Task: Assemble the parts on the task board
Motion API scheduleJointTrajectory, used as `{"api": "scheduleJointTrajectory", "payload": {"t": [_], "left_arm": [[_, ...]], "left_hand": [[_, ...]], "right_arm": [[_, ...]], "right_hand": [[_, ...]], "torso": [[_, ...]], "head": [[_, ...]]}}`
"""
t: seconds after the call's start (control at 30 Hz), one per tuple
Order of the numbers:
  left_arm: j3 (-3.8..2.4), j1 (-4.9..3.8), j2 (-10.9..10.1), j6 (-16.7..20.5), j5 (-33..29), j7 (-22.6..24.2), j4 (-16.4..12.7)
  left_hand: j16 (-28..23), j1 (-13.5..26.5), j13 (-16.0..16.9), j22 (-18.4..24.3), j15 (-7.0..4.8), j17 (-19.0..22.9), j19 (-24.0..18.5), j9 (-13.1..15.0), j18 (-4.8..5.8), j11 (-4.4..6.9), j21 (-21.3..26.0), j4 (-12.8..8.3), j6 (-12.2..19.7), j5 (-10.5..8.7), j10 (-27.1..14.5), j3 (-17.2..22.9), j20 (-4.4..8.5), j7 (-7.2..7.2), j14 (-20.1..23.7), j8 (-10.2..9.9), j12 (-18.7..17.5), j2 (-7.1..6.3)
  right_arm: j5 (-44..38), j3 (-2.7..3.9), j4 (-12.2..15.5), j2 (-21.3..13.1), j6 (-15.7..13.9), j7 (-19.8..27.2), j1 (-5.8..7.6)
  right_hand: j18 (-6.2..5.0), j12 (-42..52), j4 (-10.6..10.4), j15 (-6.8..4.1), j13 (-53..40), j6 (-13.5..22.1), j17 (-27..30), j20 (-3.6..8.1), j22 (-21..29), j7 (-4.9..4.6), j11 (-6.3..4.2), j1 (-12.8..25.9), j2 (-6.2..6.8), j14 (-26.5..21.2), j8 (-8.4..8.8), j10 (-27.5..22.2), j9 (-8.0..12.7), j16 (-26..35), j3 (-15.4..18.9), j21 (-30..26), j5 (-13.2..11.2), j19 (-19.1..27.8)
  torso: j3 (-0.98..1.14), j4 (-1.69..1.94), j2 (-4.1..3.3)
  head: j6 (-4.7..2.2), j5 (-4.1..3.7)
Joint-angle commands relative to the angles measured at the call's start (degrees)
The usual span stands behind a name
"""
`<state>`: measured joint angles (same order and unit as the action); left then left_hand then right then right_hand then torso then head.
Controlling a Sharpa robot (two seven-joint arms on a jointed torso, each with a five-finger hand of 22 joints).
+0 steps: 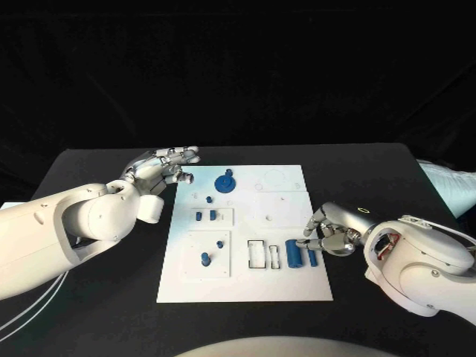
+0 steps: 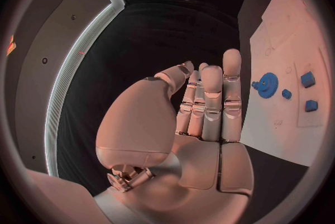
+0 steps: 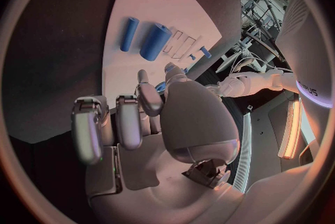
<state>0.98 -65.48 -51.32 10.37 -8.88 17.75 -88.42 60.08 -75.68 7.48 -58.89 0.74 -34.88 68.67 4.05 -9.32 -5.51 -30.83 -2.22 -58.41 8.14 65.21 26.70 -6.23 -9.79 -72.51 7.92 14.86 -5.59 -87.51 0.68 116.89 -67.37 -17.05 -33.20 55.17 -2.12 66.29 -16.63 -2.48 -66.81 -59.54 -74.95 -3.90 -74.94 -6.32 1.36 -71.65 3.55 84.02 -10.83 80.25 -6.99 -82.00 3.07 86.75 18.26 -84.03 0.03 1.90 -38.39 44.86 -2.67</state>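
— Parts first: where do they lie?

— Blue cylinders, two of them, lie side by side on the task board (image 1: 247,290), near its right edge. The thick cylinder (image 1: 293,253) and the thin cylinder (image 1: 312,257) both have their long axes running away from me, toward the far side of the table. They are parallel, close together, and flat on the plate.

— And your right hand?

— My right hand (image 1: 332,232) sits just beside them, at the board's right edge, its fingers curled in toward the thick cylinder. From the head camera I cannot tell whether a fingertip touches it. In my right wrist camera the fingers are bent and bunched, the cylinders lie beyond them on the plate, and nothing sits in my grasp.

— What else is on the board?

— A blue gear (image 1: 225,182) with a knob lies flat near the far left corner. Small blue pegs (image 1: 205,216) stand in a recessed square left of the middle, and another peg (image 1: 206,259) stands in the square nearer me. Two empty outlined slots (image 1: 257,255) lie just left of the thick cylinder.

— Your left hand?

— My left hand (image 1: 165,166) is off the board, above the black table (image 1: 88,163) near the far left corner. Its fingers are straight and held side by side, the palm is flat, and it holds nothing.
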Motion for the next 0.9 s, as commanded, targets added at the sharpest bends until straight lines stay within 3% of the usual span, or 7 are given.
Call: {"api": "scheduleJointTrajectory", "payload": {"t": [0.03,0.3,0.9], "left_arm": [[0.01,0.02,0.1,-1.1,0.3,0.2,-0.1],[0.06,0.02,0.1,-1.2,0.3,0.2,0.0],[0.08,0.03,0.0,-1.4,0.3,0.1,0.0]], "left_hand": [[-0.3,-0.3,0.1,0.1,-0.1,0.0,-0.2,-0.1,-1.13,0.09,0.3,-0.2,0.2,0.2,-0.5,0.0,-0.22,-0.23,0.5,0.3,0.3,0.44],[-0.3,-0.3,0.1,0.1,-0.1,0.0,-0.2,-0.1,-1.13,0.09,0.3,-0.2,0.2,0.2,-0.5,0.0,-0.22,-0.23,0.5,0.3,0.3,0.44],[-0.3,-0.3,0.1,0.1,-0.1,0.0,-0.2,-0.1,-1.13,0.09,0.3,-0.2,0.2,0.2,-0.5,0.0,-0.22,-0.23,0.5,0.3,0.3,0.44]], "right_arm": [[-0.1,-0.06,-0.2,0.7,1.5,-4.8,-0.51],[-0.6,-0.1,-1.5,2.7,2.6,-5.9,-1.38],[-2.0,-0.09,-4.1,6.6,4.7,-6.6,-3.3]], "right_hand": [[0.9,0.7,-0.1,-0.08,-1.0,0.4,-0.5,0.06,-11.1,0.21,0.04,1.0,-0.14,3.5,-0.49,0.3,-0.3,-0.3,1.0,0.2,0.3,-2.7],[0.94,1.8,0.0,-0.17,-2.7,0.1,-0.9,0.1,-11.2,0.41,-0.1,1.6,-0.75,3.5,-1.24,0.6,-0.8,-0.5,2.2,0.3,0.3,-2.8],[0.91,1.9,0.1,-0.26,-3.3,0.0,-0.9,0.17,-11.2,0.56,-0.22,1.6,-0.61,3.5,-1.86,0.5,-1.3,-0.6,3.5,0.2,-0.4,-2.7]], "torso": [[0.03,-0.01,0.03],[0.03,-0.12,-0.04],[0.02,-0.15,0.05]], "head": [[0.25,0.05],[0.47,0.45],[0.66,0.85]]}}
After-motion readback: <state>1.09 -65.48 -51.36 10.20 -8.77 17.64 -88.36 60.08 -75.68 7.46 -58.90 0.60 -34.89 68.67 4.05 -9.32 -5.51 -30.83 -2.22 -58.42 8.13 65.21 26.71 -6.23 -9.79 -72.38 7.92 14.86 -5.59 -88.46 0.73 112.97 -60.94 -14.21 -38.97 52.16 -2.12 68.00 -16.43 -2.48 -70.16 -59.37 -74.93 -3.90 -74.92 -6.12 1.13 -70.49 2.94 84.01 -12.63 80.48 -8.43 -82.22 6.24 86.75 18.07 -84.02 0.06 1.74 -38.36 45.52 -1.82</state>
